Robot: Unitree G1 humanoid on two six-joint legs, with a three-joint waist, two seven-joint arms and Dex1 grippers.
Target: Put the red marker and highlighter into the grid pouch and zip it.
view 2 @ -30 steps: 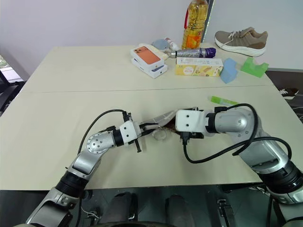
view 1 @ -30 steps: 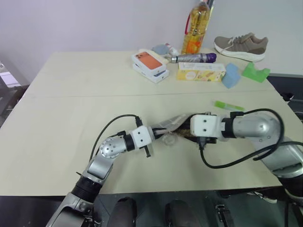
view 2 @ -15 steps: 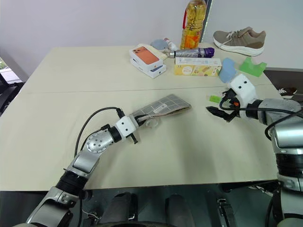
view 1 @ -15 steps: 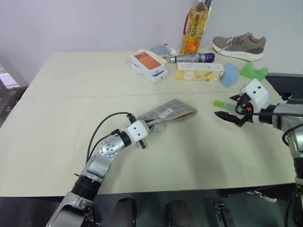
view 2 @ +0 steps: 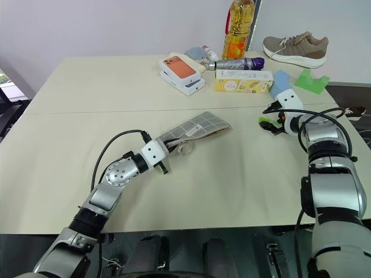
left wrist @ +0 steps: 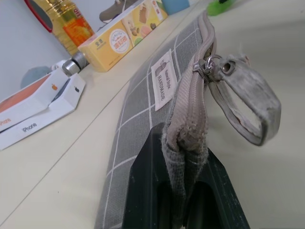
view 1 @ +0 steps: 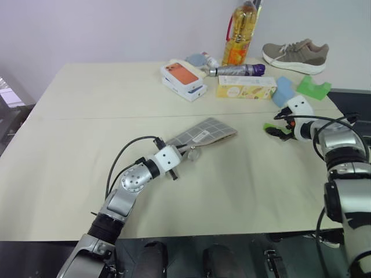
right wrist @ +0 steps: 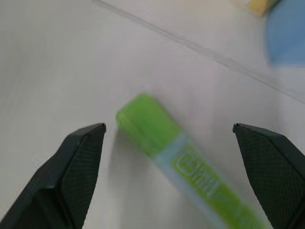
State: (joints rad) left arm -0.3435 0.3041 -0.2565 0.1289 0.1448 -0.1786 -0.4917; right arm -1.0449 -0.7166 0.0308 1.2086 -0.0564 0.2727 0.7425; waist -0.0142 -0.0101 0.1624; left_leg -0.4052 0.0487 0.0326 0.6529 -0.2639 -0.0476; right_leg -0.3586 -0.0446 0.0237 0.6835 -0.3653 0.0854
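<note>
One pouch (view 1: 203, 135) near desk (view 1: 87, 145) centre: flat grey fabric, white grid lines, small white label, zipper with a soft grey loop pull. Held up at a tilt, one corner pinched in left gripper (left wrist: 183, 191), black fingers (left wrist: 143, 191) clenched on the fabric edge right by the zipper end.

One highlighter (right wrist: 186, 167) on the desk toward the right edge, well apart from the pouch: short, chunky, lime-green plastic, translucent cap. Right gripper (right wrist: 167, 171) poised over it, fingers (right wrist: 71, 167) spread wide with textured pads, one either side of the highlighter, not touching.

Red marker nowhere to be made out.

Back row clutter, counted:
- two stacked phone boxes (view 1: 184, 80), white card, upper one with orange top
- one yellow carton (view 1: 246, 87), rectangular
- one oil bottle (view 1: 240, 33), clear plastic, amber liquid
- one purple-grey cylinder (view 1: 237, 70) lying down
- one blue foam block (view 1: 283, 91)
- one green notched block (view 1: 313, 87)
- one shoe (view 1: 295, 55), beige, white sole
</note>
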